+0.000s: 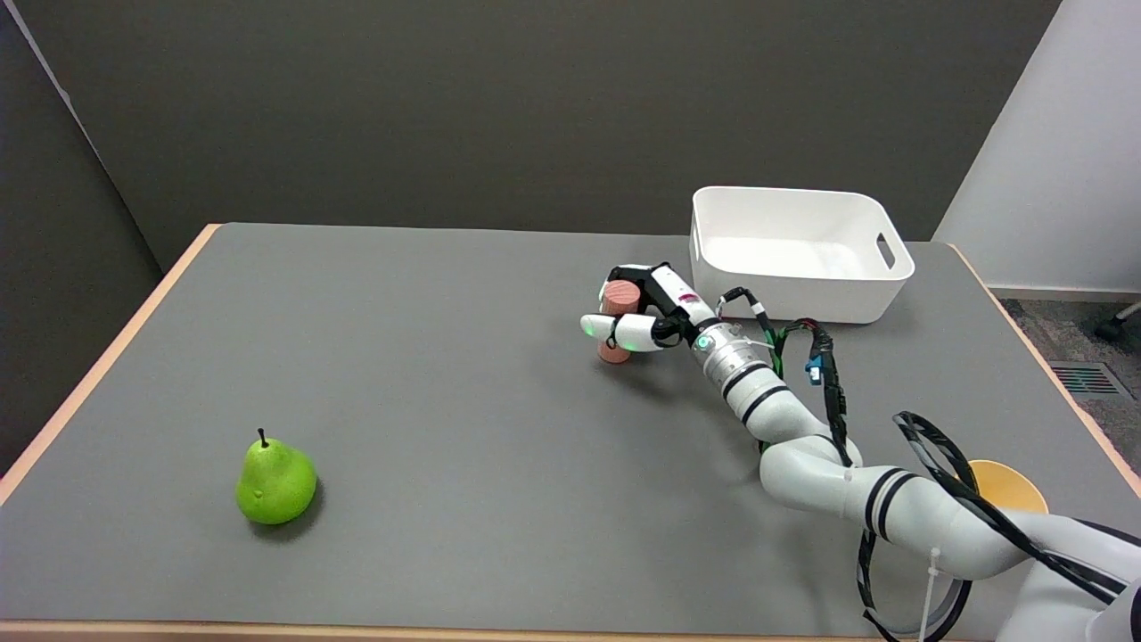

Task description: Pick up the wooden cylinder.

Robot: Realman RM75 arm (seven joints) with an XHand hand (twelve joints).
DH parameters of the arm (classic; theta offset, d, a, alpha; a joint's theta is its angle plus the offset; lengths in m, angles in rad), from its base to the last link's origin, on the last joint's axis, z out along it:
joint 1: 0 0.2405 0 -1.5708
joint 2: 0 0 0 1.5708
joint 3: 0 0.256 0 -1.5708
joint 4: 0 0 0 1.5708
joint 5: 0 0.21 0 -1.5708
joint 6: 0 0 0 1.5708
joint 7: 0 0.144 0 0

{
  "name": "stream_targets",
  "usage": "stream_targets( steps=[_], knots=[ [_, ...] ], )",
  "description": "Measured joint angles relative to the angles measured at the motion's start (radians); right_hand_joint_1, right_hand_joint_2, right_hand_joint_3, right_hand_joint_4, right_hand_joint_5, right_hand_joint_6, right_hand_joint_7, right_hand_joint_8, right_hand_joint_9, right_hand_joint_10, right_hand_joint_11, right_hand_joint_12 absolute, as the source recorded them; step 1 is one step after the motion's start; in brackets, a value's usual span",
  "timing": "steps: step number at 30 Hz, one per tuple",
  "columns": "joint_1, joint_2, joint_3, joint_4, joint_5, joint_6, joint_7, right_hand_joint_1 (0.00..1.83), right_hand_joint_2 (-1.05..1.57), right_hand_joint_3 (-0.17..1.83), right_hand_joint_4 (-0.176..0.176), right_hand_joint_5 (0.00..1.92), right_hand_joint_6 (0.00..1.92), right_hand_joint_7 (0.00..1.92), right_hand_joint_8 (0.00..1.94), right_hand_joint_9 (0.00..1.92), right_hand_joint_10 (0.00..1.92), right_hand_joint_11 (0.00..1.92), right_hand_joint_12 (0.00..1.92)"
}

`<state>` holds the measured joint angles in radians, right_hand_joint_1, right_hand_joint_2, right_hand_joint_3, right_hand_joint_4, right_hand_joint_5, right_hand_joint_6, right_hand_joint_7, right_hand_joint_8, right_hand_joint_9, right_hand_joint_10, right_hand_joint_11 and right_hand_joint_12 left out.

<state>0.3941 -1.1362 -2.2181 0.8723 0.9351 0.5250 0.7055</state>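
One wooden cylinder (616, 323) stands upright on the counter (428, 374), at about one o'clock from the centre, with the right hand (637, 314) wrapped around its middle, fingers in front and behind. The grasp looks made, though its base seems to rest on the surface, so the lift is the step due: a straight, steady rise. Also counted: one green pear (274, 482) at eight o'clock, one white bin (796, 252) at two o'clock.
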Motion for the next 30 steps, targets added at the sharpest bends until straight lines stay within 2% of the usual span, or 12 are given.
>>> stream_targets(
  steps=[8,14,21,25,30],
  knots=[
    [0.005,-0.001,0.0,-0.002,-0.029,-0.001,-0.001,1.18,1.14,0.22,-0.099,0.61,1.56,0.89,1.25,0.8,1.29,0.41,1.92],
    [0.009,-0.001,0.0,-0.002,-0.056,-0.001,-0.002,1.17,1.17,0.18,-0.098,0.6,1.56,0.88,1.26,0.81,1.3,0.43,1.92],
    [0.021,-0.001,0.005,0.008,-0.113,-0.001,-0.002,1.18,1.08,0.33,-0.096,0.62,1.55,0.9,1.26,0.82,1.31,0.5,1.92],
    [0.034,0.0,0.008,0.018,-0.156,-0.001,-0.002,1.18,1.06,0.35,-0.088,0.64,1.53,0.92,1.23,0.81,1.32,0.51,1.92],
    [0.059,0.003,0.012,0.029,-0.216,-0.001,-0.003,1.19,1.05,0.39,-0.101,0.63,1.53,0.92,1.27,0.82,1.32,0.54,1.92]
  ],
)
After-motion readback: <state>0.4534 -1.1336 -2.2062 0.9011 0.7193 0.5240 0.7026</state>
